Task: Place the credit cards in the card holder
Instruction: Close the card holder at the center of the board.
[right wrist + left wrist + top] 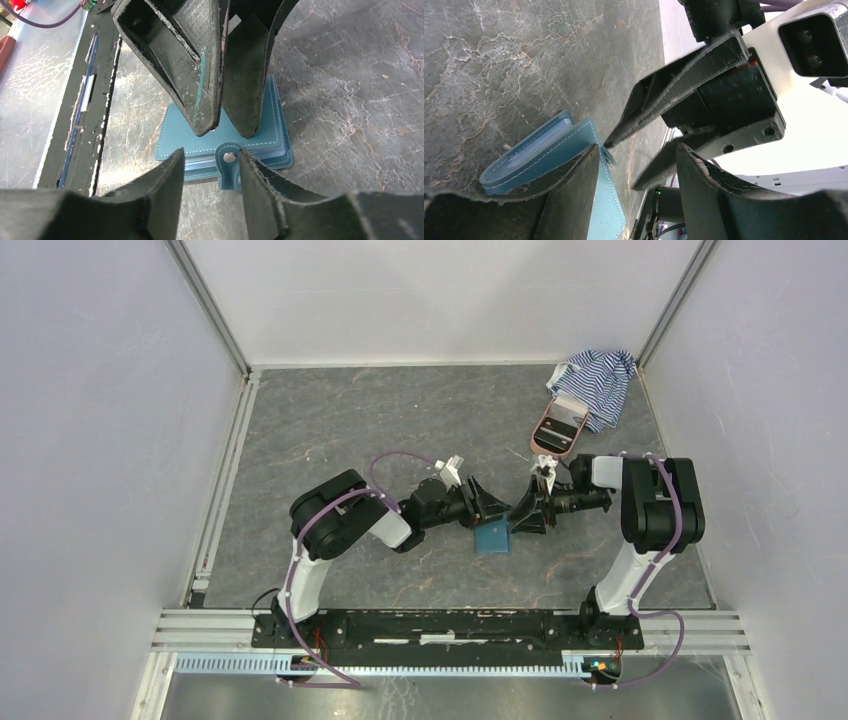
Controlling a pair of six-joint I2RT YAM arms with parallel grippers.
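Note:
The teal-blue card holder point(492, 539) lies folded shut on the grey table point(380, 420) between both arms. In the right wrist view its snap tab point(229, 158) points toward me and pale blue sleeves show between its covers point(175, 130). My left gripper point(225, 131) is open, both fingertips just above the top cover. My right gripper point(210, 155) is open at the holder's near edge, the tab just inside its right finger. In the left wrist view my left gripper point(638, 150) has one finger over the card holder point(539, 152). No credit cards show anywhere.
A pink oval case point(558, 425) lies open at the back right, against a blue-white striped cloth point(598, 380). White walls close in the table on three sides. The arms' black base rail point(440, 628) runs along the near edge.

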